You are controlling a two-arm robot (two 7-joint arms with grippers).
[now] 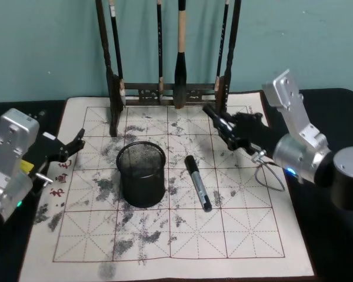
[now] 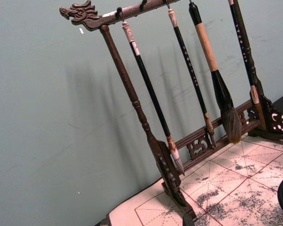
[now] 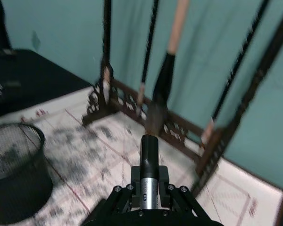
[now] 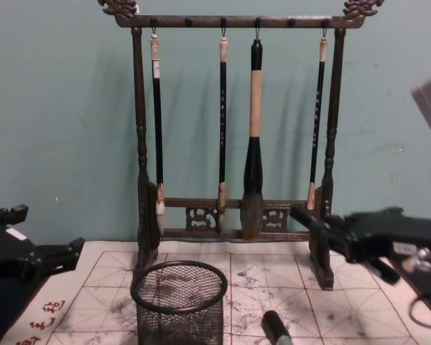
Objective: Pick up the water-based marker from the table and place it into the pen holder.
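Observation:
The black wire-mesh pen holder (image 1: 141,174) (image 4: 181,302) (image 3: 16,174) stands upright on the ink-stained grid mat (image 1: 247,235). My right gripper (image 1: 228,134) (image 3: 149,193) (image 4: 323,228) hovers above the mat, to the right of and behind the holder, shut on a water-based marker (image 1: 214,116) (image 3: 149,162) with a black cap and a silver body. The cap points toward the brush rack. A second black marker (image 1: 198,183) (image 4: 275,328) lies flat on the mat just right of the holder. My left gripper (image 1: 73,145) (image 4: 61,257) rests open at the mat's left edge.
A tall dark wooden brush rack (image 1: 165,91) (image 4: 233,233) (image 2: 151,136) with several hanging brushes stands at the back of the mat, close behind the right gripper. A teal wall is behind it. A loop of cable (image 1: 270,173) hangs under the right wrist.

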